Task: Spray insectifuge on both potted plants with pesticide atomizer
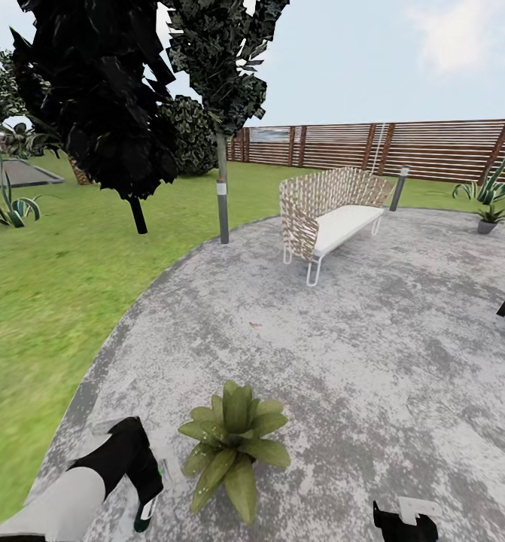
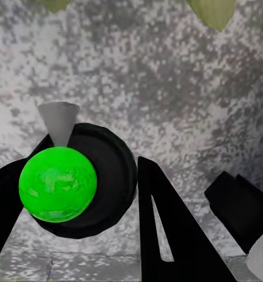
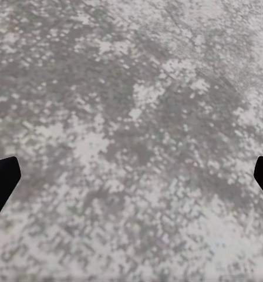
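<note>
At the lower left of the head view, the left gripper (image 1: 147,503) hangs low over the grey stone patio (image 1: 342,339). In the left wrist view, the pesticide atomizer (image 2: 58,185) sits between its two black fingers (image 2: 164,235), and they are squeezed onto it. We look at the bottle end-on: a bright green round end, a dark ring behind it and a small white cone poking out. So I think the picking-up part is done.

Just to the right, at the bottom middle of the head view, is one potted plant (image 1: 233,444) with broad green leaves. The bottle is right beside it but not touching. I see no spray in the air, and I cannot tell if the leaves are wet.

Further right, at the bottom edge, the right gripper (image 1: 404,523) holds nothing. Its wrist view has its fingertips far apart, with bare stone between them.

At the right edge, well away, a small plant in a grey pot (image 1: 488,220) may be the second one. It is too small to be sure.

I think spraying both plants is still to do.
</note>
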Controlling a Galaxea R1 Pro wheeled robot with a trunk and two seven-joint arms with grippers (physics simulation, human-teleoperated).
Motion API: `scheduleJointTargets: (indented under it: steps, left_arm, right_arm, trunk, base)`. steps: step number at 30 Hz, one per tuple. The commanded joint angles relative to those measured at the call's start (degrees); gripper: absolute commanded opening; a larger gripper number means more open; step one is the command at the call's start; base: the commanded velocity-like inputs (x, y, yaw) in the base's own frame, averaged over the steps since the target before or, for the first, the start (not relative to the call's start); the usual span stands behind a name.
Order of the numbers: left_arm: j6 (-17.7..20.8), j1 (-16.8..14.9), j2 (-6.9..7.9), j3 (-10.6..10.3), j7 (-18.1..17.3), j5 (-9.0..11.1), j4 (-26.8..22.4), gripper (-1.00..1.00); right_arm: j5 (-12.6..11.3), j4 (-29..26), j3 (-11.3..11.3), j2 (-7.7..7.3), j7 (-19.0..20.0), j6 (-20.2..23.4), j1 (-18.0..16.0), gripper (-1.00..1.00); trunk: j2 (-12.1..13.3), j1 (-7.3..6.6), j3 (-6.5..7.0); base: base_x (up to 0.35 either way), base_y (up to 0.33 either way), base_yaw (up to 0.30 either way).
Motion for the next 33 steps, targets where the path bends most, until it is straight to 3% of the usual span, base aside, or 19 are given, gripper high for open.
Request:
scheduleJointTargets:
  steps: [1,4,9,12,20,25,33]
  left_arm:
    - [0.50,-0.16,-0.61,-0.13,-0.35,-0.31,-0.14,-1.00]
    - [0.54,-0.40,-1.02,-0.16,-0.38,-0.31,-0.17,-1.00]
    - [0.36,-0.19,0.18,-0.01,-0.48,-0.40,0.17,-1.00]
    - [0.09,-0.01,1.80,0.01,-0.41,-0.33,0.75,-1.00]
    - [0.09,0.19,2.96,0.01,-0.38,-0.25,0.96,-1.00]
    - [0.07,0.20,2.79,-0.07,-0.31,-0.30,0.92,-1.00]
    - [0.28,0.20,2.31,-0.05,-0.23,-0.34,0.90,-1.00]
  right_arm:
    - [0.61,0.10,-0.29,0.00,-0.29,-0.19,-0.05,1.00]
    - [0.61,0.10,-0.29,0.00,-0.29,-0.19,-0.04,1.00]
    - [0.61,0.10,-0.29,0.00,-0.29,-0.19,-0.05,1.00]
    - [0.61,0.10,-0.29,0.00,-0.29,-0.19,-0.05,1.00]
    - [0.61,0.10,-0.29,0.00,-0.29,-0.19,-0.05,1.00]
    - [0.61,0.10,-0.29,0.00,-0.29,-0.19,-0.05,1.00]
    - [0.61,0.10,-0.29,0.00,-0.29,-0.19,-0.05,1.00]
  trunk:
    - [-0.02,-0.01,-0.05]
    - [-0.02,-0.01,-0.05]
    - [-0.02,-0.01,-0.05]
    - [-0.02,-0.01,-0.05]
    - [-0.02,-0.01,-0.05]
    - [-0.02,-0.01,-0.05]
    - [-0.02,-0.01,-0.05]
  base:
    - [0.000,0.000,0.000]
    - [0.000,0.000,0.000]
    - [0.000,0.000,0.000]
    - [0.000,0.000,0.000]
    - [0.000,0.000,0.000]
    - [0.000,0.000,0.049]
    - [0.000,0.000,0.247]
